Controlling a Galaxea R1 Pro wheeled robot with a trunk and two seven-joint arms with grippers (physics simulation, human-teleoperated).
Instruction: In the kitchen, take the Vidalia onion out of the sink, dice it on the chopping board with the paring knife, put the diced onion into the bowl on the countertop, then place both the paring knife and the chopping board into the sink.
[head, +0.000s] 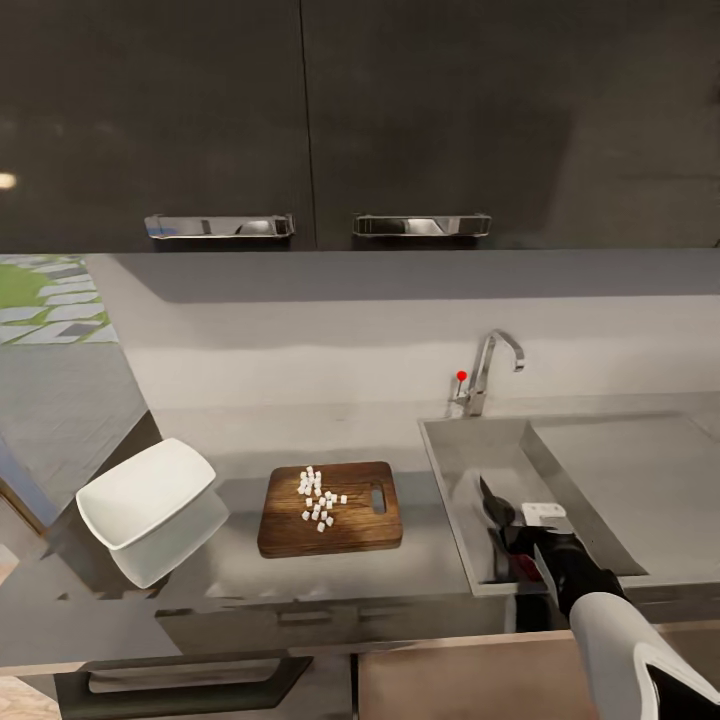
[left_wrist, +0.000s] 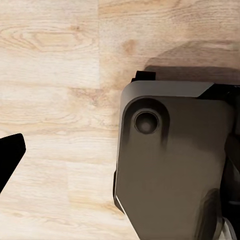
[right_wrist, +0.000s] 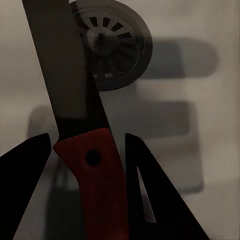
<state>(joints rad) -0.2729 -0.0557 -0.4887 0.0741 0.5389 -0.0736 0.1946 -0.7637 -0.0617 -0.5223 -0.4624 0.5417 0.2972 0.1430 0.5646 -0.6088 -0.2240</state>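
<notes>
The brown chopping board (head: 352, 525) lies on the countertop (head: 440, 560) left of the sink (head: 455, 450). The Vidalia onion (head: 320, 500) is a scatter of small white cubes on the board. At the left end of the worktop the white bowl (head: 148, 495) sits tilted, with nothing visible inside. My right gripper (head: 510, 538) hangs over the sink's front part, open around the paring knife (head: 491, 503). In the right wrist view the black fingers (right_wrist: 27, 175) flank its orange-red handle (right_wrist: 97, 190), and the dark blade (right_wrist: 62, 65) points toward the drain (right_wrist: 117, 45). A black left fingertip (left_wrist: 9, 157) shows over wood floor.
A chrome faucet (head: 492, 365) with a red-tipped lever stands behind the sink. A draining surface (head: 640, 480) extends to the right of the basin. Glossy black upper cabinets (head: 300, 120) hang above. A dark part of the robot's body (left_wrist: 175, 165) shows in the left wrist view.
</notes>
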